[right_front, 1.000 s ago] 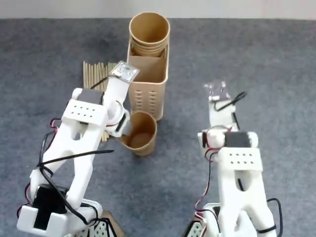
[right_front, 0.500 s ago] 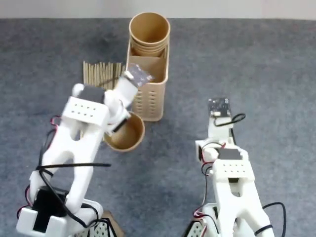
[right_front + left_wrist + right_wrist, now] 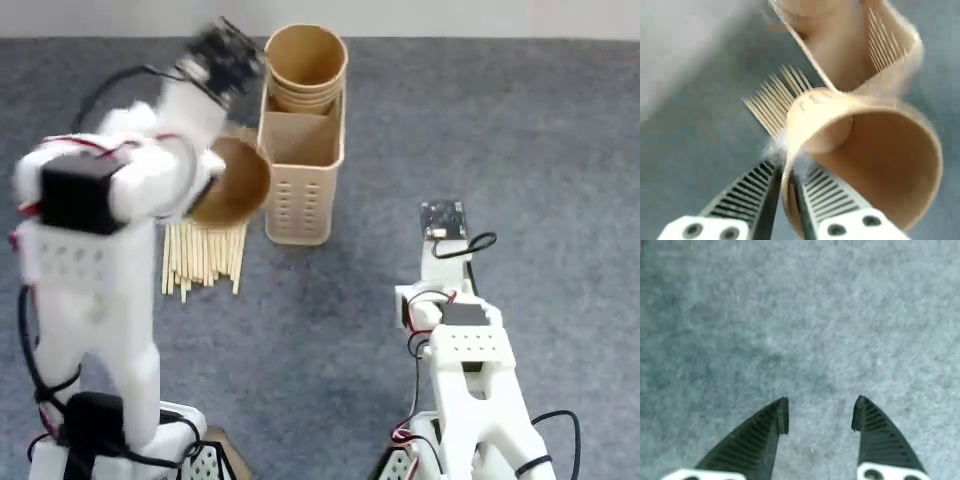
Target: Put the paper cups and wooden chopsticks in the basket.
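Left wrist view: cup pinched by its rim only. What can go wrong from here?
1. The left gripper pinches just the thin wall of the paper cup, which hangs tilted; it could slip or buckle.
2. The cup sits close beside the basket; a swing across might clip its wall or the cup stack.
3. A drop would likely land on the wooden chopsticks below and scatter them.
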`<state>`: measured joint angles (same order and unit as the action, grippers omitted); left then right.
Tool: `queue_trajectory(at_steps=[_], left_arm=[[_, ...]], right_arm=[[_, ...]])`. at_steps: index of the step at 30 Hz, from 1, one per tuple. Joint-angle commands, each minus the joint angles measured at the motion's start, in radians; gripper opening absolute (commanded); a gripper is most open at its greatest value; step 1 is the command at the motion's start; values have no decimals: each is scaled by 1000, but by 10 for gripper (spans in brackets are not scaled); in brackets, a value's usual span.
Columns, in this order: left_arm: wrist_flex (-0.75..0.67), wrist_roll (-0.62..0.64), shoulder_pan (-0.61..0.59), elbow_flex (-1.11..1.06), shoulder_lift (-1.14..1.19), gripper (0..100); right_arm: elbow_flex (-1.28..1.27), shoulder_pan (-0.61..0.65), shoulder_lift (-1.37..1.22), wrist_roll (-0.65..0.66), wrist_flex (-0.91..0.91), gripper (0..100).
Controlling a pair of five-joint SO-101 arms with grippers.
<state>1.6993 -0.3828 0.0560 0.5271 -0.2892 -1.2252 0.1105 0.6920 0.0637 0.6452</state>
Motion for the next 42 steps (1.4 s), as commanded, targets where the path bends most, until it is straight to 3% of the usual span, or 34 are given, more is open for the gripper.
queue_trajectory(at_steps=[1, 7, 16, 24, 30, 35, 40, 42], left_arm=[[-198, 81, 42, 108, -10, 4], [-496, 164, 88, 111, 151, 5], [-657, 256, 93, 113, 415, 5], [-647, 256, 104, 114, 490, 8], [-466, 351, 134, 255, 464, 8], [-451, 361, 130, 314, 470, 12], [-451, 361, 120, 300, 470, 166], [-451, 361, 119, 300, 470, 180]], right_arm=[[2, 47, 27, -5, -13, 214], [2, 47, 27, -3, -13, 214], [2, 47, 27, -3, -25, 214], [2, 47, 27, -2, -25, 214], [2, 47, 27, -2, -25, 214], [1, 47, 27, -2, -25, 214], [1, 47, 27, -2, -25, 214], [1, 47, 27, -2, -25, 214]])
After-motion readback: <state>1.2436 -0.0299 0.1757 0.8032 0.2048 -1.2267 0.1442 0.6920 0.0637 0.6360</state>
